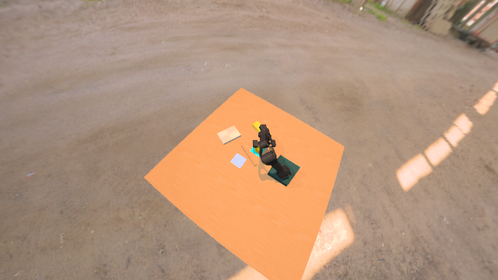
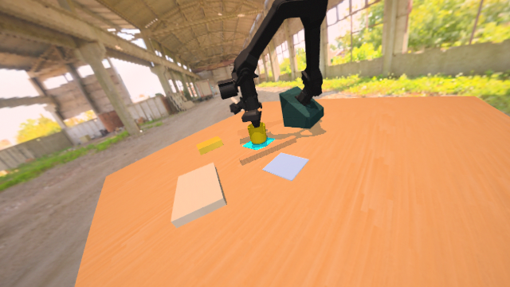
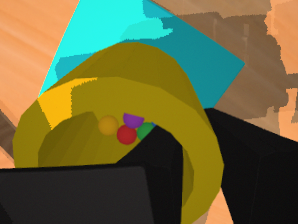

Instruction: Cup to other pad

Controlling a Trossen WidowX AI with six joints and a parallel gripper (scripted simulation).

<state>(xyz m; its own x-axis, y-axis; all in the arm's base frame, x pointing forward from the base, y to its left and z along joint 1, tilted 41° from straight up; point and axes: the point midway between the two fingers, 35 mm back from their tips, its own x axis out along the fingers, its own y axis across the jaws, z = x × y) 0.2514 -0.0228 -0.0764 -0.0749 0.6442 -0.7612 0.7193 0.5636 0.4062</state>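
Tool (image 2: 255, 120) clenched on rim of upright yellow cup (image 2: 257, 134), cup directly beneath it, seated on cyan pad (image 2: 259, 143); marbles (image 3: 127, 129) inside.

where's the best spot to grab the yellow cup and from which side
Grip the rim wall from straight above, one finger inside, one outside, as the pincer holds it now. The yellow cup stands upright and open-topped on the cyan pad, and a top-down hold keeps it level so the marbles stay in.
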